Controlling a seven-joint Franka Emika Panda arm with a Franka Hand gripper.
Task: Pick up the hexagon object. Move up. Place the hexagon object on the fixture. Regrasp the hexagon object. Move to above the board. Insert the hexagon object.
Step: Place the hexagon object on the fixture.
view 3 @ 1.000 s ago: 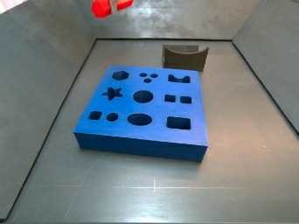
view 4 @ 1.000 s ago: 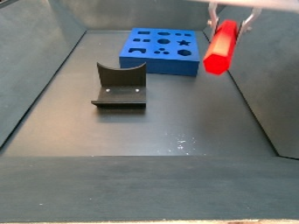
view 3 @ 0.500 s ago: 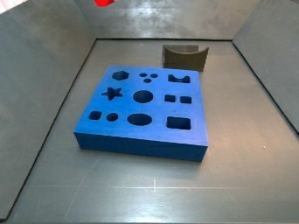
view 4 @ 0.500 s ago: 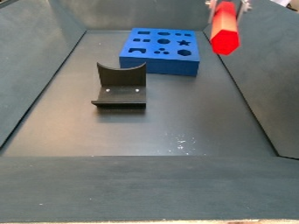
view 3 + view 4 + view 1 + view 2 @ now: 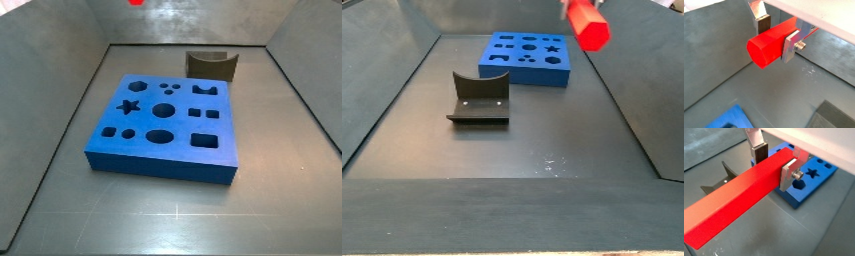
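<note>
Red elongated hexagon peg (image 5: 737, 200) is clamped between the silver-fingered gripper (image 5: 774, 165) at the side view's upper right, high above the blue holed board (image 5: 529, 58) and dark notched fixture (image 5: 478, 98).

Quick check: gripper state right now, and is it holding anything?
Gripper: shut on the red peg, held high above the floor, off the fixture and the board.
</note>
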